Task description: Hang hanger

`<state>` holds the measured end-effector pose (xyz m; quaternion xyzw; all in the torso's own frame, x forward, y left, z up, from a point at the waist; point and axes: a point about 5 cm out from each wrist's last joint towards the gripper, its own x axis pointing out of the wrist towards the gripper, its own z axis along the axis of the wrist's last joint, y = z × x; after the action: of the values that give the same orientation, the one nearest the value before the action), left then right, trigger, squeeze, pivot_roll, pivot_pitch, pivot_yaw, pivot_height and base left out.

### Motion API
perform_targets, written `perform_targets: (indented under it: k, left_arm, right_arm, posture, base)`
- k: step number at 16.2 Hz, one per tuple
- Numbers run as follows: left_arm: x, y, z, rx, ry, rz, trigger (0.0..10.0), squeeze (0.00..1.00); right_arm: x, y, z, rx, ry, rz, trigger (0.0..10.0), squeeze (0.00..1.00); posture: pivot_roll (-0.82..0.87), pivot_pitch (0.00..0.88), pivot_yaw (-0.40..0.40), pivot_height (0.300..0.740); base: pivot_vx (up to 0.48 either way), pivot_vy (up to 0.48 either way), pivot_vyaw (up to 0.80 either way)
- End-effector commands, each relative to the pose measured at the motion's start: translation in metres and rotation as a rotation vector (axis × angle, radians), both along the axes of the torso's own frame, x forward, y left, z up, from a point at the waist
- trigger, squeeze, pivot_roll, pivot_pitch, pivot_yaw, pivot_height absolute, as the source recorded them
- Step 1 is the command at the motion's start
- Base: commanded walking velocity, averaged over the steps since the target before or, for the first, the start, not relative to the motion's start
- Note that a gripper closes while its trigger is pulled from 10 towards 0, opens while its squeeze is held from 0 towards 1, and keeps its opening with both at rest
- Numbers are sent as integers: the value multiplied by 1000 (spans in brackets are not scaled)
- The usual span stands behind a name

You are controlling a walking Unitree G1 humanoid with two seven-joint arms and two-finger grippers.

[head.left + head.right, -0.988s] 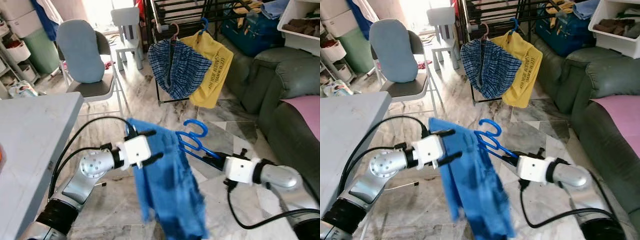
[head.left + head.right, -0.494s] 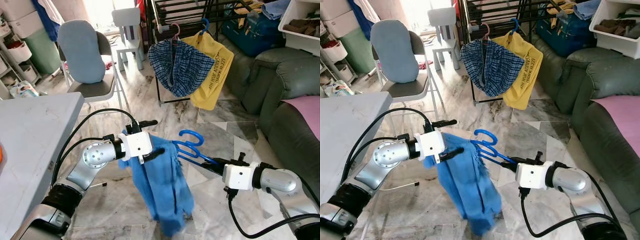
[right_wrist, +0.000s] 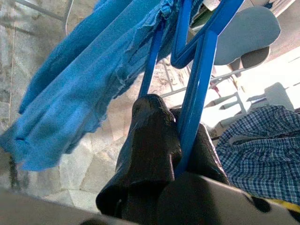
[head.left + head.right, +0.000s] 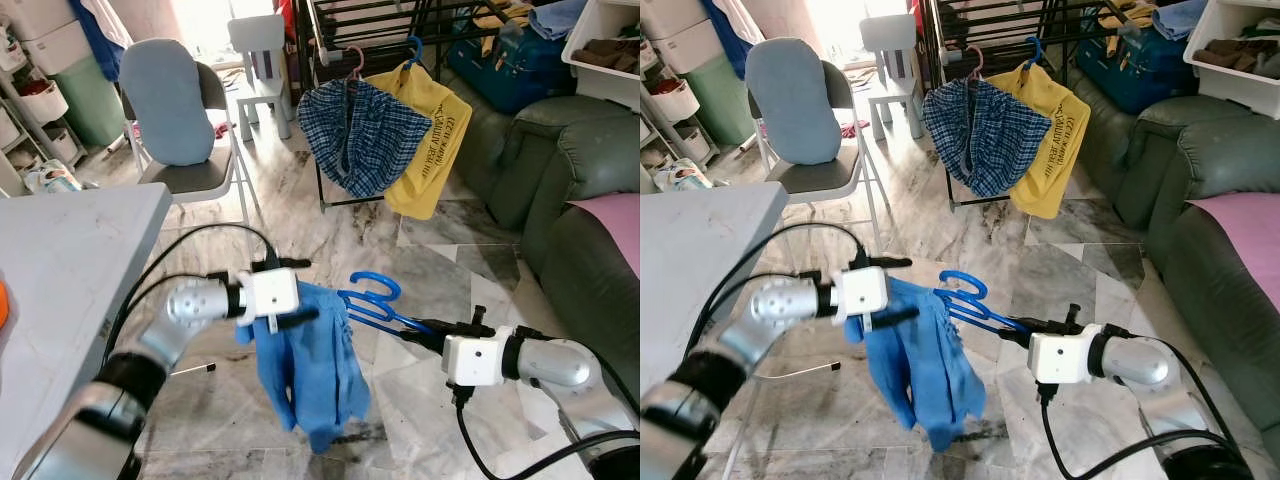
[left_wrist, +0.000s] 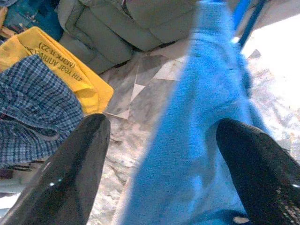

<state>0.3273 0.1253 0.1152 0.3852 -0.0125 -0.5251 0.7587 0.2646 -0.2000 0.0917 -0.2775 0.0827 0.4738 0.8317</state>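
Observation:
A blue plastic hanger [image 4: 366, 294] is held out in front of me, hook pointing left, and my right gripper [image 4: 418, 328] is shut on its lower bars. A blue garment [image 4: 312, 368] hangs from the hanger's left end and droops toward the floor. My left gripper [image 4: 296, 292] is at the garment's top edge, open, with the cloth running between its two wide-spread fingers [image 5: 70, 173]. In the right wrist view the hanger [image 3: 201, 70] runs out from between the closed black fingers [image 3: 150, 140]. The black drying rack [image 4: 400, 15] stands further ahead.
On the rack hang a plaid garment [image 4: 355, 130] and a yellow shirt [image 4: 430, 140], each on its own hanger. A grey table [image 4: 60, 270] is at my left and a folding chair [image 4: 175, 110] behind it. A green sofa [image 4: 580, 170] runs along the right. Marble floor lies between.
The blue garment has swung back and settled, now hanging bunched and shorter below the hanger. My left gripper stayed at its top edge, shifting slightly left. The right gripper keeps hold of the hanger.

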Motion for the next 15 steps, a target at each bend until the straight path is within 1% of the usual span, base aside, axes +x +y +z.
perform_targets:
  k: [1, 2, 3, 4, 5, 8, 11, 12, 13, 14, 15]
  left_arm:
    - [3, 4, 2, 40, 1, -13, 0, 0]
    - [6, 5, 3, 57, 5, -17, 0, 0]
    - [9, 8, 4, 72, 36, -13, 0, 0]
    - [12, 10, 6, 63, 60, 3, 0, 0]
    - [15, 11, 6, 81, 61, 10, 0, 0]
    - [15, 13, 0, 123, 88, 1, 0, 0]
    - [15, 13, -3, 131, 105, 1, 0, 0]
    - [18, 11, 2, 111, 55, 16, 0, 0]
    - [26, 9, 14, 62, -34, 67, 0, 0]
    - [30, 10, 19, 48, -65, 92, 0, 0]
    - [32, 11, 21, 52, -71, 101, 0, 0]
  right_arm:
    - [-1, 6, 9, 6, -56, 37, 10000, 0]
    - [-1, 5, 8, -1, -58, 37, 10000, 0]
    - [-2, 4, 8, -9, -62, 39, 10000, 0]
    - [-2, 3, 8, -18, -66, 42, 10000, 0]
    - [-2, 2, 8, -29, -70, 44, 10000, 0]
    - [-2, 3, 7, -38, -82, 46, 10000, 0]
    - [1, 4, 9, -43, -111, 39, 10000, 0]
    - [2, 3, 10, -53, -132, 33, 10000, 0]
    - [5, 2, 12, -60, -154, 20, 10000, 0]
    - [6, 0, 13, -69, -172, 12, 10000, 0]
    - [8, -1, 14, -76, -190, 4, 10000, 0]
  posture:
    - [-160, 0, 110, 740]
    - [-160, 0, 112, 740]
    - [-160, 0, 112, 740]
    - [-161, 0, 117, 740]
    - [-161, 0, 117, 740]
    - [-164, 0, 120, 740]
    - [-164, 0, 121, 740]
    - [-165, 0, 121, 740]
    - [-166, 0, 121, 740]
    - [-166, 0, 121, 740]
    - [-167, 0, 122, 740]
  base:
    - [0, 0, 0]
    - [0, 0, 0]
    - [0, 0, 0]
    - [0, 0, 0]
    - [0, 0, 0]
    - [0, 0, 0]
    - [0, 0, 0]
    - [0, 0, 0]
    - [0, 0, 0]
    - [0, 0, 0]
    - [0, 0, 0]
